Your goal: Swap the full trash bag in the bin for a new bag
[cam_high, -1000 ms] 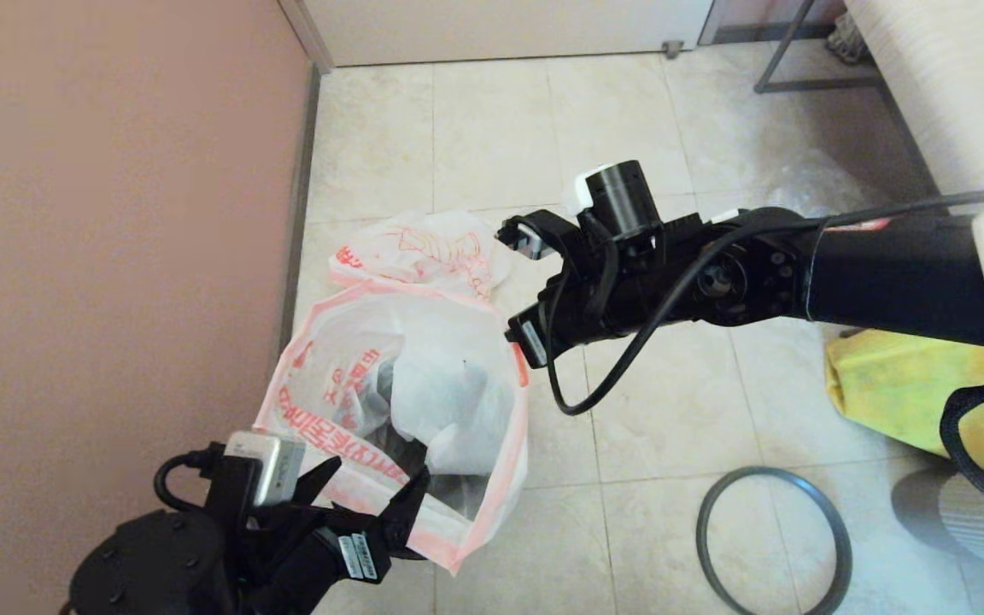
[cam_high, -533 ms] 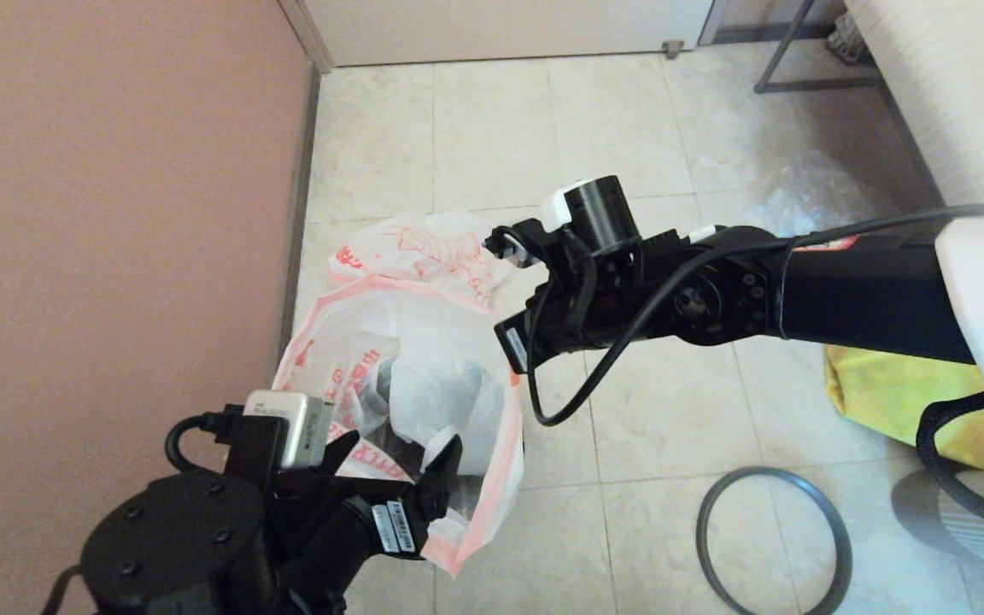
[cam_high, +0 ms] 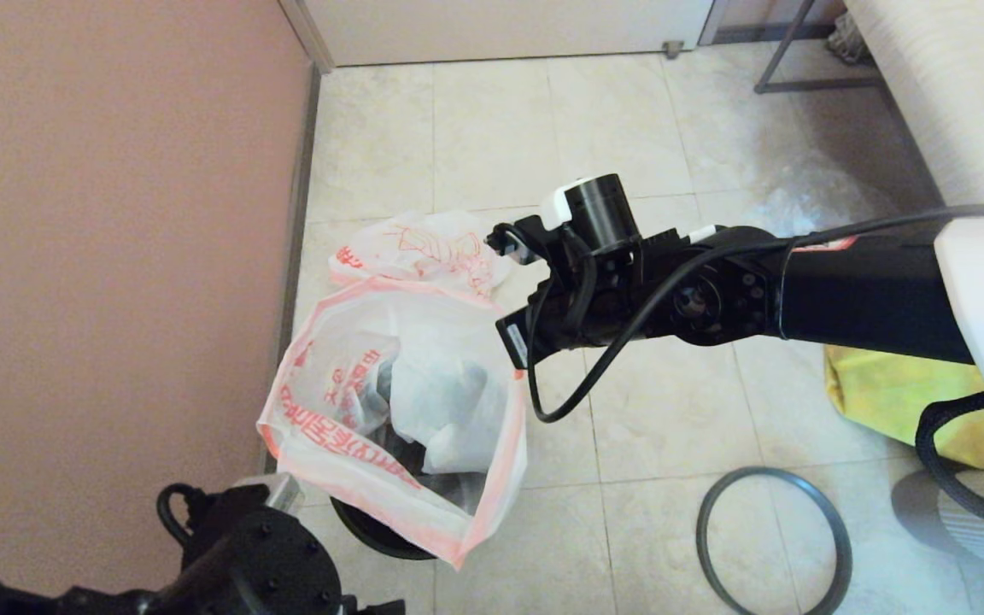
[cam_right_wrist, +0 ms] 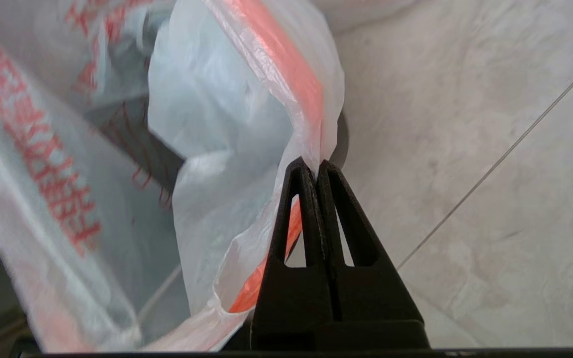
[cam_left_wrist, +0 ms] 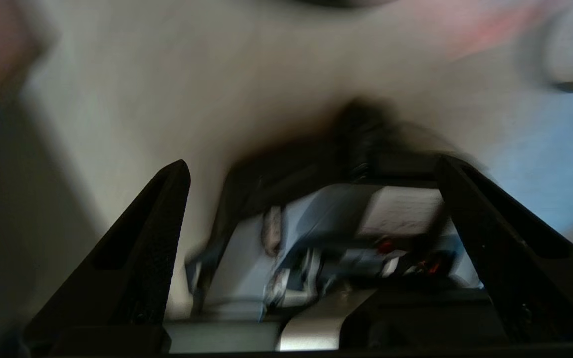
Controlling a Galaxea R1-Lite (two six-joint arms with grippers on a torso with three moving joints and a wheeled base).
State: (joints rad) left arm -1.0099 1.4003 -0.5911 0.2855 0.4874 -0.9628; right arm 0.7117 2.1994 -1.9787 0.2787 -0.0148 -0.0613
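2 bags and 1 bin by the pink wall (cam_high: 108,256)

The right gripper (cam_right_wrist: 317,166), fingers clenched on the orange-pink hem, is holding the new bag (cam_high: 407,401) open over the dark bin (cam_high: 381,534) on the tiled floor (cam_high: 629,410). The full trash bag (cam_high: 424,248) is lying just behind it. The left gripper (cam_left_wrist: 311,174), fingers spread and gripping nothing, is moving beside the bin. A grey hoop (cam_high: 774,542) is lying apart, near a yellow bag (cam_high: 893,384).

We see soft, even indoor light on the pale floor (cam_high: 629,137) with faint shadows. We find the left wrist view heavily motion-blurred; the right wrist view is sharp up close and softer toward its edge.
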